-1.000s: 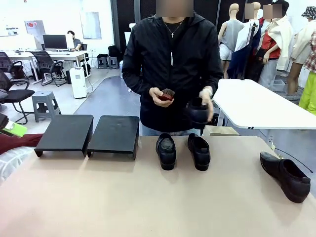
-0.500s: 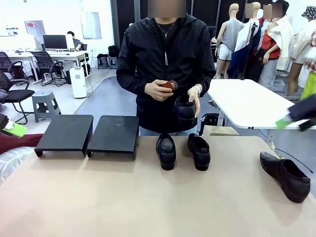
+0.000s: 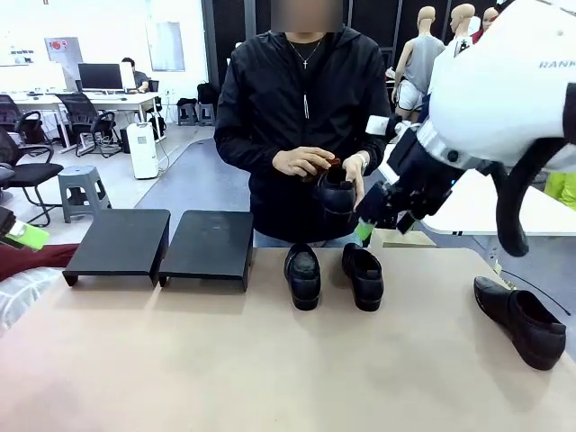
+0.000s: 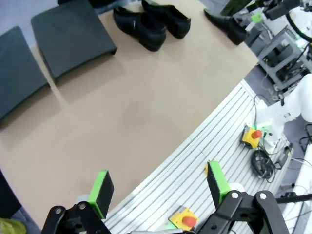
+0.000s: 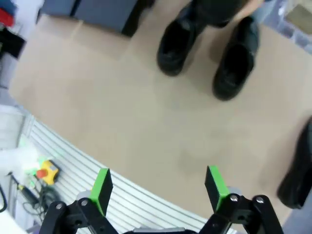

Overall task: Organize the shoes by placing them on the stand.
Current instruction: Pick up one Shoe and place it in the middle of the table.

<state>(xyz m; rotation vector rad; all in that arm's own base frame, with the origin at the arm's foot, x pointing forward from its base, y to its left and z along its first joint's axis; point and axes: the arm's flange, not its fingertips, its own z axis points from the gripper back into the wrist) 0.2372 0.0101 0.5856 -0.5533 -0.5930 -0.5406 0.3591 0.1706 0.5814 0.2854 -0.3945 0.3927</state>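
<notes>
Black matte panels of the stand [image 3: 119, 238] are set side by side at ten o'clock on the table [image 3: 225, 360]; a pair of shoes [image 3: 302, 274] is stood at twelve o'clock, just to the right of the stand, toes turned toward the far side, the two close together but apart; a single shoe [image 3: 522, 322] is laid at three o'clock by the table's right edge, well apart from the pair; a fourth shoe [image 3: 335, 193] is held above the far edge in the person's hands [image 3: 304, 162], one laid over its top and the other at its side. The robot's right hand [image 5: 158, 187] is carried in the air at one o'clock, near the held shoe but apart from it; its green pads are spread wide and nothing is grasped; the pair is seen below it in the right wrist view. The robot's left hand [image 4: 159, 185] is held at nine o'clock beside the table's left edge; it too is released, pads wide apart, with nothing between them.
</notes>
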